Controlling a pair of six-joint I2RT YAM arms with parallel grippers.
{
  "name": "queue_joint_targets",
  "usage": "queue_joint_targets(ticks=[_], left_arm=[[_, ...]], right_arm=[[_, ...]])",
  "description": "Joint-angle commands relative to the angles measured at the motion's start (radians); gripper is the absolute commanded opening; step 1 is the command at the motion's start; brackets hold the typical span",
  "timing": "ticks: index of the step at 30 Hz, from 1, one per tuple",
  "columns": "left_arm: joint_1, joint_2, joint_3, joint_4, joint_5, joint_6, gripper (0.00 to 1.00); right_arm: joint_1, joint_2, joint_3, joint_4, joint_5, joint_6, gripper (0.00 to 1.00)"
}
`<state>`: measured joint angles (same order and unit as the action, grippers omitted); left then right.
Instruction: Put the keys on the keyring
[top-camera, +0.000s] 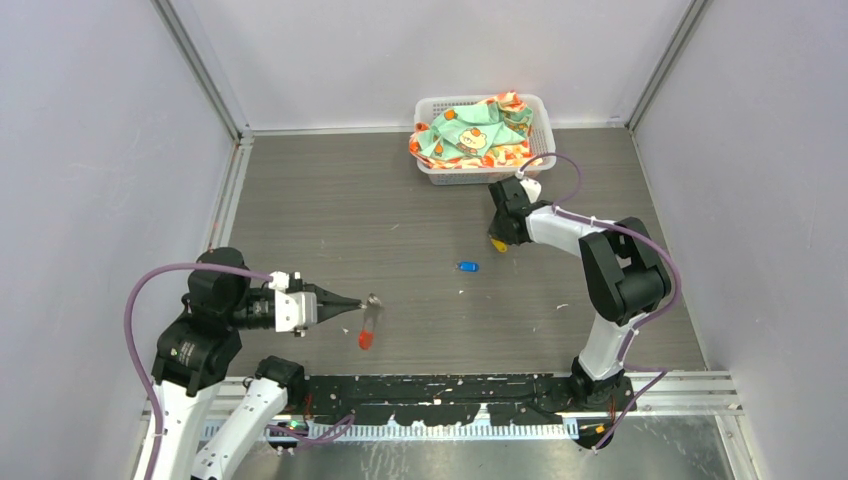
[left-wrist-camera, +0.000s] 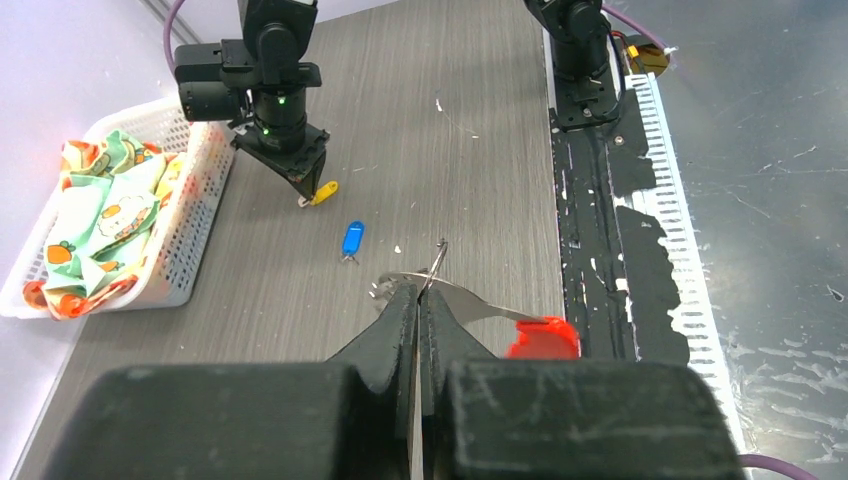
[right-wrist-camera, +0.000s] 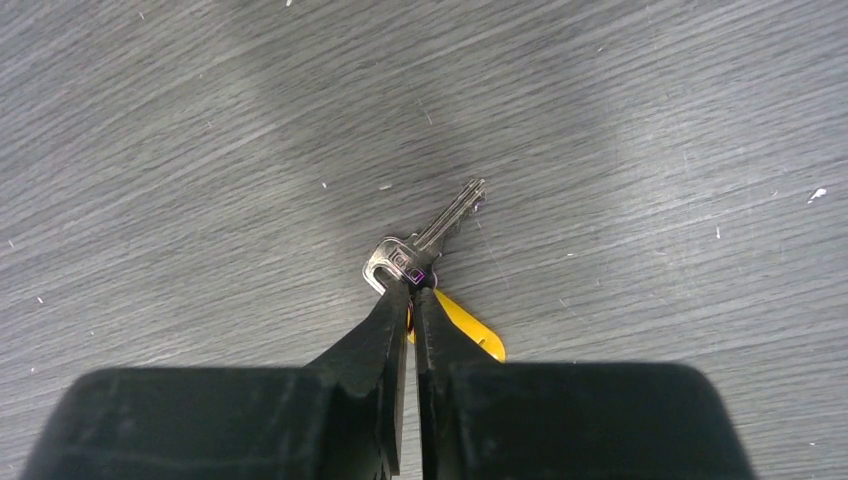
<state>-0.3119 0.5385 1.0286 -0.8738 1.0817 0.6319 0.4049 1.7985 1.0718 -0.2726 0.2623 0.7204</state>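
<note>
Pickup stage imo: right gripper (right-wrist-camera: 411, 295) pinches the yellow key (right-wrist-camera: 425, 243) far right, left gripper (left-wrist-camera: 420, 300) clamps the keyring (left-wrist-camera: 438, 262) near left, blue key (top-camera: 467, 266) lies between, so next lift and thread carefully.

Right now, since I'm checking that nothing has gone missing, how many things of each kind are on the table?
Keys: 2 (yellow-tagged key, blue-tagged key)
Keyrings: 1 (red-tagged keyring)
Baskets: 1 (white basket)
Cloths: 1 (patterned cloth)
Total: 5
</note>
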Motion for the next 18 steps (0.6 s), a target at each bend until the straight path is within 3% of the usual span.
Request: queue_joint_targets(ticks=[1, 4, 10, 14, 18], left_arm=[[0.004, -0.005, 0.042, 0.006, 0.0, 0.013, 0.0], [0.005, -0.003, 0.041, 0.006, -0.002, 0.014, 0.0], [0.005, 0.004, 0.041, 0.006, -0.004, 0.01, 0.0], [0.005, 0.02, 0.042, 0.001, 0.002, -0.003, 0.0], [0.005, 0.037, 0.038, -0.011, 0.015, -0.018, 0.0]], right_arm=[[-0.004, -0.006, 0.019, 0.045, 0.016, 0.014, 0.08], [-0.004, -0.015, 0.017, 0.058, 0.0, -0.005, 0.01], [0.005, -0.078, -0.021, 0.121, -0.09, -0.092, 0.01], [0.056, -0.186, -0.064, 0.152, -0.174, -0.227, 0.01], [0.143, -0.26, -0.083, 0.082, -0.235, -0.406, 0.01]])
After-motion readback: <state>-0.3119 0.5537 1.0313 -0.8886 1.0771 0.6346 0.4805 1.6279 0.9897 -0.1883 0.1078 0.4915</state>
